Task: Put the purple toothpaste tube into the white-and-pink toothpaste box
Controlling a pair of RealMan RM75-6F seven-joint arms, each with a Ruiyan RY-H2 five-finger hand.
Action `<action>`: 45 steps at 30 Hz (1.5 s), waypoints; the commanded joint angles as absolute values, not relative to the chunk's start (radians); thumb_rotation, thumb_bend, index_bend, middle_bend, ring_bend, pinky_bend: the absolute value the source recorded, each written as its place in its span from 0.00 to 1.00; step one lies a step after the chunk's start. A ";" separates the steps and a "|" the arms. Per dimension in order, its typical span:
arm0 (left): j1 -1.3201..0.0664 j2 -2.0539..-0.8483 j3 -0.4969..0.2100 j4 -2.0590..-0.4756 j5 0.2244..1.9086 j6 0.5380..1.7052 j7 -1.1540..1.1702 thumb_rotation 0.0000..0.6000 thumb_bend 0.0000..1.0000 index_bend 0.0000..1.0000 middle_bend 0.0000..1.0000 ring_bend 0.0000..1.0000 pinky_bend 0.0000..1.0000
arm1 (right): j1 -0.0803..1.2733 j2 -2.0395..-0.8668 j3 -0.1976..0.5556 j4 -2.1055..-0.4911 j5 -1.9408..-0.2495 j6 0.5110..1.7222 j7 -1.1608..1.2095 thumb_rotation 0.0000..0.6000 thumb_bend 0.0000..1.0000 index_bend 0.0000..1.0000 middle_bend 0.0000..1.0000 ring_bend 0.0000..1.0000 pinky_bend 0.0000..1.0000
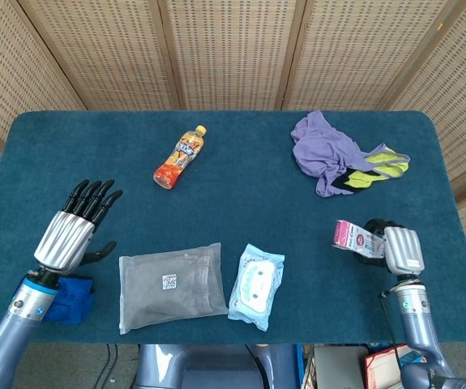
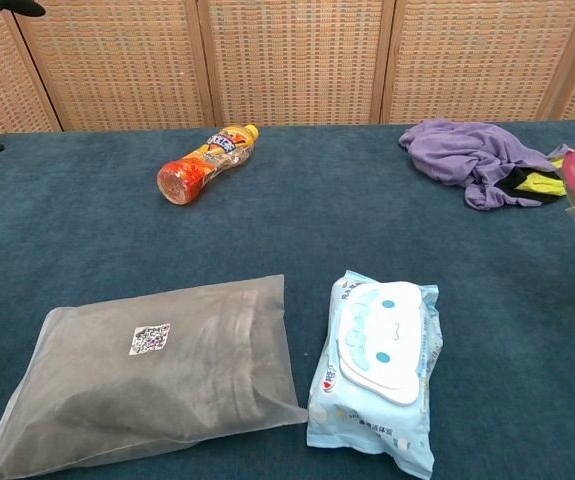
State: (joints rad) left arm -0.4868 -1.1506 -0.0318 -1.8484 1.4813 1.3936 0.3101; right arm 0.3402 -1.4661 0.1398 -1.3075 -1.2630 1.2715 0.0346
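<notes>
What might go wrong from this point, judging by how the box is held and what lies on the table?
1. The right hand holds the white-and-pink toothpaste box by one end, low over the blue table; its grip looks partial, so the box may slip.
2. No purple toothpaste tube shows in either view; it may already be inside the box, or missing.
3. The open left hand hovers far from the box, so it cannot steady it.

Open blue table [image 1: 241, 162] is stretching across the middle, between the orange drink bottle [image 1: 178, 157] lying toward the rear left and the purple cloth heap [image 1: 326, 147] bunching at the rear right (yellow-green fabric is poking out of it). Nearer the front, the grey pouch [image 1: 170, 284] and the wipes pack [image 1: 256, 284] are lying just beside each other, leaving only a narrow lane between them.
</notes>
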 commanded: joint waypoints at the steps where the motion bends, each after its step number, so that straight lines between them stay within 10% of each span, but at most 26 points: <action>1: -0.480 -1.155 -0.030 -1.841 1.488 1.394 0.305 1.00 0.27 0.05 0.00 0.00 0.00 | 0.331 -1.479 0.128 -1.291 -1.261 1.258 0.035 1.00 0.15 0.60 0.55 0.45 0.47; 7: -0.467 -1.165 -0.029 -1.827 1.501 1.393 0.293 1.00 0.27 0.05 0.00 0.00 0.00 | 0.333 -1.505 0.115 -1.266 -1.268 1.224 0.048 1.00 0.15 0.57 0.45 0.38 0.35; 14: -0.458 -1.176 -0.037 -1.813 1.508 1.380 0.288 1.00 0.27 0.05 0.00 0.00 0.00 | 0.355 -1.491 0.089 -1.295 -1.290 1.124 0.102 1.00 0.14 0.13 0.01 0.00 0.00; 25: -0.438 -1.171 -0.047 -1.816 1.496 1.370 0.268 1.00 0.27 0.05 0.00 0.00 0.00 | 0.361 -1.441 0.098 -1.358 -1.309 1.125 0.078 1.00 0.01 0.00 0.00 0.00 0.00; 45: -0.198 -1.206 0.064 -1.723 1.573 1.599 0.287 1.00 0.27 0.01 0.00 0.00 0.00 | 0.154 -1.334 0.037 -1.353 -1.498 1.564 -0.105 1.00 0.02 0.00 0.00 0.00 0.00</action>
State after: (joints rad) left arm -0.2155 -1.1928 0.0507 -1.7477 1.5654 1.5844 0.3070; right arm 0.1666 -1.3411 0.0420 -1.3637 -1.4945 1.5526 -0.1203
